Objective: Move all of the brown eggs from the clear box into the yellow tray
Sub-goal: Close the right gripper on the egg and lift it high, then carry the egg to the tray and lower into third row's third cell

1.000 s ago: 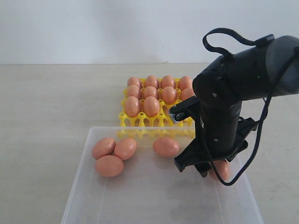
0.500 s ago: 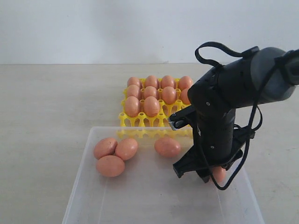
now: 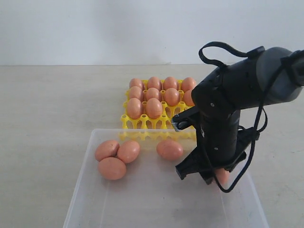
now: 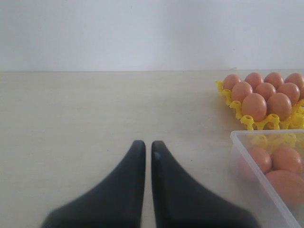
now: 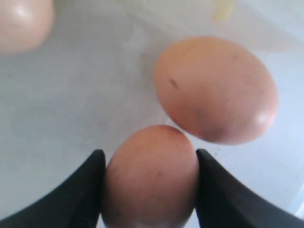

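Yellow tray (image 3: 142, 124): ten brown eggs (image 3: 153, 108) showing. Clear box (image 3: 142, 199): others loose; right gripper (image 5: 149, 153) clamped on brown egg (image 5: 149, 185). Left gripper (image 4: 147, 143) closed, empty.

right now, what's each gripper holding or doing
left gripper: closed, holding nothing
right gripper: closed on a brown egg inside the clear box

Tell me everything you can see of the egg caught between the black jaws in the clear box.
The brown egg is a smooth, pinkish-tan oval with faint dark speckles, seemingly whole. It sits between the two black jaws of the right gripper, which press on its sides, over the frosted floor of the clear box. Its tip appears to touch a neighbouring egg. In the exterior view only a sliver of it shows beneath the gripper. Whether it is lifted is unclear.
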Controlling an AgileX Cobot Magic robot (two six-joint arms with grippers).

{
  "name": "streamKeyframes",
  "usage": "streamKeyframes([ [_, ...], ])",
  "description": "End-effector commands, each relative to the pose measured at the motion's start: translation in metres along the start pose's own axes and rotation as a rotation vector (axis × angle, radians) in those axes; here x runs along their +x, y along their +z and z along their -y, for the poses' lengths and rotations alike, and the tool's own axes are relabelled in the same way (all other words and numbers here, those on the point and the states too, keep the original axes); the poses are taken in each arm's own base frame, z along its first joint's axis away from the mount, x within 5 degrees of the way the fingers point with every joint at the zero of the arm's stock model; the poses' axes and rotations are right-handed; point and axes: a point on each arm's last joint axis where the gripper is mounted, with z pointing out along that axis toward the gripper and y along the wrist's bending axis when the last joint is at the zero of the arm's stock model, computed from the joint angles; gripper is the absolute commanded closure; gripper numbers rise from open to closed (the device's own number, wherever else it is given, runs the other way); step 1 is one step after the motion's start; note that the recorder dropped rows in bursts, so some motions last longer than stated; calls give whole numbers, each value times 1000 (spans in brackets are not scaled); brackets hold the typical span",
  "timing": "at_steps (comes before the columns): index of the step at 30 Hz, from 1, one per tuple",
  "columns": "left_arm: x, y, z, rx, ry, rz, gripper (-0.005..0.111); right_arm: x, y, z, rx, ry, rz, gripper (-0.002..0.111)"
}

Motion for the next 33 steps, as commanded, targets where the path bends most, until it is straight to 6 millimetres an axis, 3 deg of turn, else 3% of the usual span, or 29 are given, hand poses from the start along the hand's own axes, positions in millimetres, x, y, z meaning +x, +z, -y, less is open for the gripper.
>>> streamKeyframes([
  [1,1,0,0,9,3,-1,103,-11,-55,5,-80,11,322,108],
  [4,1,0,0,9,3,-1,103,-12,-127,13,-168,5,730,108],
  [6,1,0,0,9,3,-1,103,-10,-161,17,-213,-1,940,108],
  [8,1,0,0,9,3,-1,103,-10,-189,17,-270,-3,1150,108],
  [13,1,0,0,9,3,-1,103,-12,-225,15,-313,-88,1504,108],
  [17,1,0,0,9,3,-1,103,-16,-228,12,-267,-168,1606,108],
  [20,1,0,0,9,3,-1,103,-27,-210,7,-164,-277,1572,108],
  [23,1,0,0,9,3,-1,103,-44,-179,-1,-127,-332,1498,108],
  [27,1,0,0,9,3,-1,103,-58,-151,-9,-199,-272,1445,108],
  [33,1,0,0,9,3,-1,103,-58,-148,-11,-301,-160,1499,108],
])
